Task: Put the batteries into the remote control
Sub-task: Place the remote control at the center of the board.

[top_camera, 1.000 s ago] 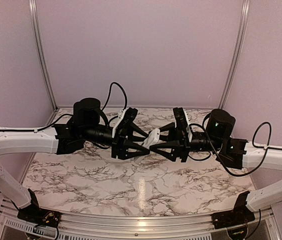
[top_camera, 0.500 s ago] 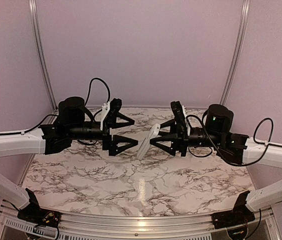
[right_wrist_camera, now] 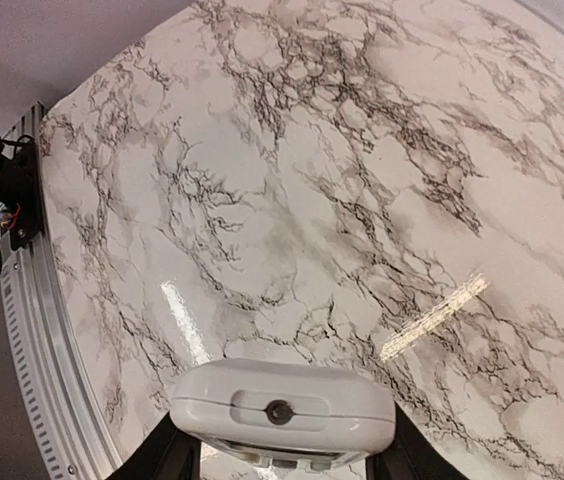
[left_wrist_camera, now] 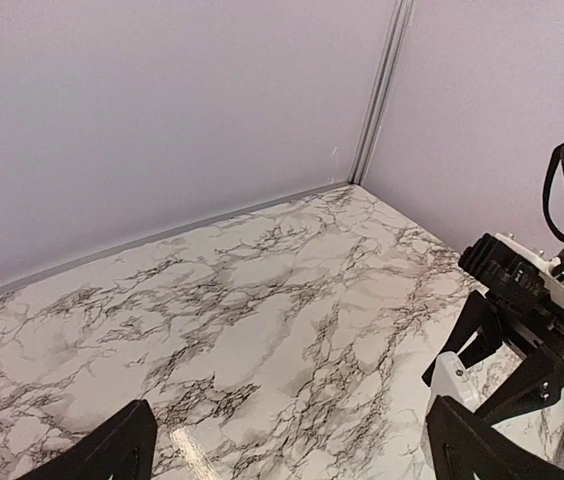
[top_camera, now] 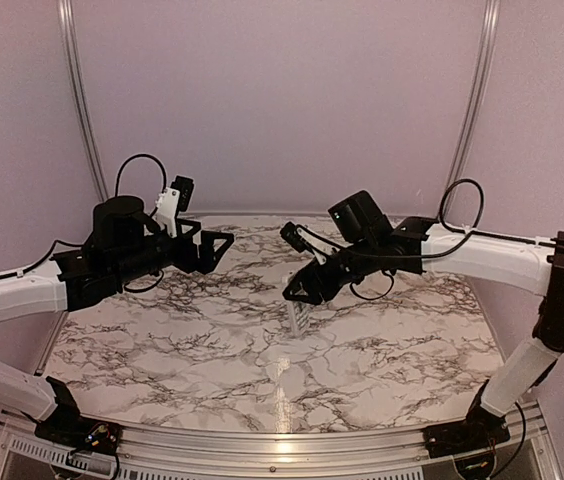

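The white remote control [top_camera: 300,318] hangs end-down from my right gripper [top_camera: 304,288] over the middle of the marble table, its lower end close to the surface. In the right wrist view its rounded white end [right_wrist_camera: 282,405] with a small dark hole fills the gap between my fingers [right_wrist_camera: 158,456]; the right gripper [right_wrist_camera: 282,452] is shut on it. My left gripper [top_camera: 220,243] stands wide open and empty to the left, well apart from the remote. From the left wrist view the remote [left_wrist_camera: 454,382] and right gripper [left_wrist_camera: 518,318] show at the right edge. No batteries are in view.
The marble tabletop [top_camera: 202,350] lies between purple walls [top_camera: 282,100] with metal corner posts [top_camera: 468,110]. An aluminium rail [top_camera: 262,445] runs along the near edge, with the arm bases at both corners.
My left gripper opened, let go of the remote and drew back to the left. My right arm swung the remote from level between both grippers to hanging end-down over the table.
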Action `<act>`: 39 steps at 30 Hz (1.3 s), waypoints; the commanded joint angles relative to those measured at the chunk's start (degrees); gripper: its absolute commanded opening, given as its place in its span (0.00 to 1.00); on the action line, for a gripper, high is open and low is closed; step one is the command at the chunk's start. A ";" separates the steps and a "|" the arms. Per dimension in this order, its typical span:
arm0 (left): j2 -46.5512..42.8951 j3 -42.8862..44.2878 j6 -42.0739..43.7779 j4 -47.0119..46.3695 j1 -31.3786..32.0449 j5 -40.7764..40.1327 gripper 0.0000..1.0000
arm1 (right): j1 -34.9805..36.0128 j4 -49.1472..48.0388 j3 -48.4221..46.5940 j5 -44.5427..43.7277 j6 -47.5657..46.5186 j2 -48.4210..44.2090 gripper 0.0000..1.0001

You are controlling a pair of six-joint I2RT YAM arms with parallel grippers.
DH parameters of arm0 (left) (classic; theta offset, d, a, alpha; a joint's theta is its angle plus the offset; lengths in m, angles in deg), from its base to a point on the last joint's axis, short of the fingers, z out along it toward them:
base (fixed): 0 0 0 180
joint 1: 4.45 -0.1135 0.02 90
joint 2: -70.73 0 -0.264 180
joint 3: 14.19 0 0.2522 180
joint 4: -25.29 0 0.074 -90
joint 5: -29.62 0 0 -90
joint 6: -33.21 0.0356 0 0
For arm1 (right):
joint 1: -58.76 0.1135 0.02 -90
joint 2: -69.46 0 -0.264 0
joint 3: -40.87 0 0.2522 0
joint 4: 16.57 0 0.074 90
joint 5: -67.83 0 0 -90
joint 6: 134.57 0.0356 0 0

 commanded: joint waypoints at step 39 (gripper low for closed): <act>-0.66 -5.26 -8.07 5.53 -4.91 -6.14 0.99 | 3.66 26.89 -23.97 -3.44 -3.93 31.37 0.90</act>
